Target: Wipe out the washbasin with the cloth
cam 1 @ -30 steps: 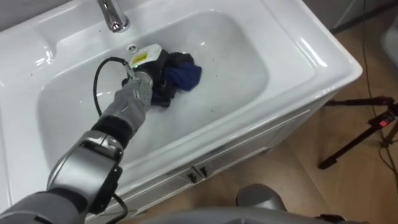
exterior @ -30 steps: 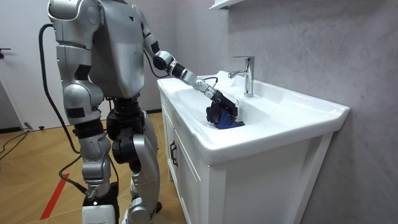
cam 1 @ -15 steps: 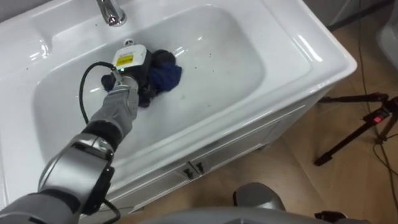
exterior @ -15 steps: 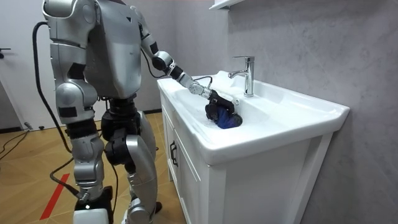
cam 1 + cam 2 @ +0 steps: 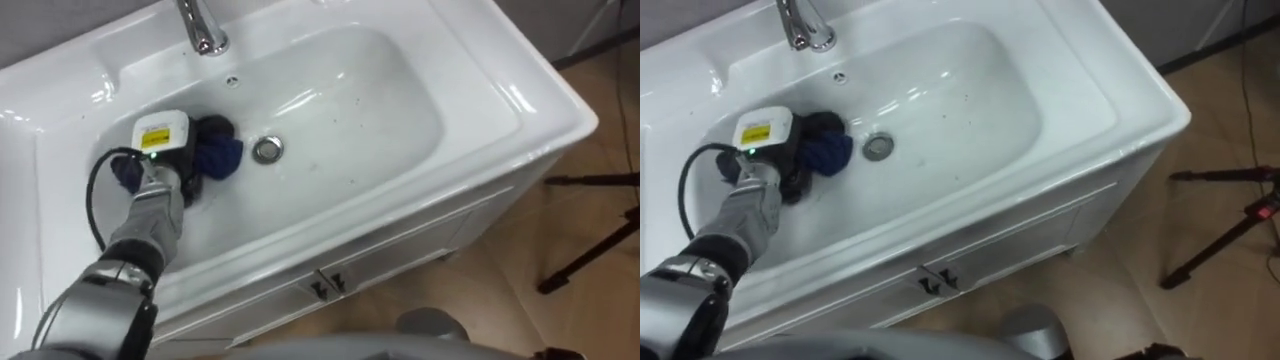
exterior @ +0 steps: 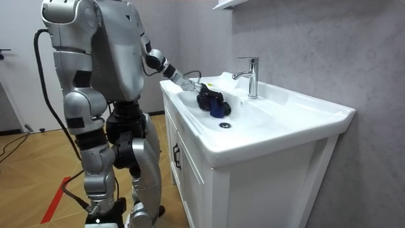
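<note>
Your robot stands on the wood floor [image 6: 31, 171] close against the white cabinet [image 6: 253, 190], on the room view's left of it, with its left arm reaching over the rim into the basin [image 5: 400, 110]. You can see the left hand [image 5: 160, 178] low in the bowl's left part, palm down, its dark fingers [image 5: 187, 188] curled into a bunched dark blue cloth [image 5: 218, 158] and gripping it. The cloth lies on the basin floor under and around that hand, with folds bulging out on both sides of it; its right edge sits just beside the round metal drain [image 5: 266, 149] but does not cover it. Behind the bowl, 1 chrome tap [image 5: 205, 25] rises from the back ledge, and a small overflow hole [image 5: 232, 82] shows on the rear wall just below it. A few dark specks dot the bowl to the right of the drain. On the floor at the right, the black legs of a tripod [image 5: 590, 260] stand well apart from the cabinet.
</note>
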Robot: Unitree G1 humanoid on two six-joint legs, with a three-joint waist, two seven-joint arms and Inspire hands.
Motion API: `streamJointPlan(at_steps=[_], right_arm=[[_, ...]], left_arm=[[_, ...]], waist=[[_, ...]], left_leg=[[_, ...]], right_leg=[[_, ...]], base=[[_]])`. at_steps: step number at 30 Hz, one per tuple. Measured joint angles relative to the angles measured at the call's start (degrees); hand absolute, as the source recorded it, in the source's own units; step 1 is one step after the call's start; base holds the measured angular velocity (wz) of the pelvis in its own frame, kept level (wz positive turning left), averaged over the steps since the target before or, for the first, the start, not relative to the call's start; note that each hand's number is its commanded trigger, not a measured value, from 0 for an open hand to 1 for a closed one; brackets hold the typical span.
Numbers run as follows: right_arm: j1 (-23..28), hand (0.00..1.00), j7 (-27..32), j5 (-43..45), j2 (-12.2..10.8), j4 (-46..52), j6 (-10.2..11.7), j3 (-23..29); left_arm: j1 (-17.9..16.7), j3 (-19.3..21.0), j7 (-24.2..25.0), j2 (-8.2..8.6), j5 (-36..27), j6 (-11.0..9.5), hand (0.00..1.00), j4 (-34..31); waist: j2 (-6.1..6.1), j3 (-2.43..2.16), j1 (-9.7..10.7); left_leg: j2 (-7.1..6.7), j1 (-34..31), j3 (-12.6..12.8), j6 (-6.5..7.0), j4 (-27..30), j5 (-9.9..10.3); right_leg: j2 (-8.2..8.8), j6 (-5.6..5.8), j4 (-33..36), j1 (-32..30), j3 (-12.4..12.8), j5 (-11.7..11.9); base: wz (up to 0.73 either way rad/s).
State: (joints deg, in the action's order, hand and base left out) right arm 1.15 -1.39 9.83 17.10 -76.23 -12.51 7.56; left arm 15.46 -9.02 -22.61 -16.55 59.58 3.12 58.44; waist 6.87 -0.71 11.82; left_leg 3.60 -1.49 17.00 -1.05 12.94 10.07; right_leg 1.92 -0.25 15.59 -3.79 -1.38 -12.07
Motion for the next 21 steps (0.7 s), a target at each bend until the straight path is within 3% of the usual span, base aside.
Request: streamJointPlan(at_steps=[3, 7, 10, 16, 21], right_arm=[[0.84, 0.0, 0.08, 0.8, 0.78, 0.11, -0.07, 1.23], [1.89, 0.0, 0.49, 4.96, 1.11, 1.41, -0.23, 3.1], [2.39, 0.0, 1.1, 6.48, 1.09, 2.67, -0.82, 3.22], [3.81, 0.0, 1.24, 6.71, 1.08, 4.15, -0.76, 3.24], [4.45, 0.0, 1.01, 6.48, 1.09, 3.64, -0.57, 2.69]], left_arm=[[-4.95, 0.0, -1.94, -1.42, 1.21, 0.01, 1.0, -5.06], [-10.33, 0.62, -2.25, -1.49, 3.65, 0.09, 1.0, -10.81], [-11.8, 0.94, -2.23, -1.46, 3.7, 0.11, 1.0, -12.55], [-14.92, 0.94, -1.93, -1.44, 4.04, 0.84, 1.0, -15.84], [-15.56, 0.17, -1.9, -1.24, 5.26, 1.83, 1.0, -16.5]], waist=[[0.28, -0.3, -0.06], [0.55, -0.52, -1.45], [0.94, -0.77, -2.16], [0.89, -0.75, -2.8], [0.77, -0.66, -2.63]], left_leg=[[0.01, 0.34, -1.5, -0.31, -0.39, -0.23], [0.02, 2.29, -1.55, -0.69, -1.65, -0.47], [0.03, 2.41, -2.17, -0.76, -1.73, -0.52], [0.02, 4.23, -2.71, -0.87, -2.32, -0.57], [0.02, 4.91, -2.79, -0.87, -2.76, -0.56]], right_leg=[[-0.1, -0.23, -1.22, 1.33, -1.35, 0.12], [-0.33, -0.46, -2.19, 3.14, -1.41, 0.18], [-0.44, -0.6, -2.71, 3.51, -1.4, 0.26], [-0.56, -0.85, -3.83, 5.55, -1.4, 0.17], [-0.6, -0.87, -3.96, 6.39, -1.57, 0.18]], base=[[0.19], [0.02], [-0.01], [0.0], [0.0]])
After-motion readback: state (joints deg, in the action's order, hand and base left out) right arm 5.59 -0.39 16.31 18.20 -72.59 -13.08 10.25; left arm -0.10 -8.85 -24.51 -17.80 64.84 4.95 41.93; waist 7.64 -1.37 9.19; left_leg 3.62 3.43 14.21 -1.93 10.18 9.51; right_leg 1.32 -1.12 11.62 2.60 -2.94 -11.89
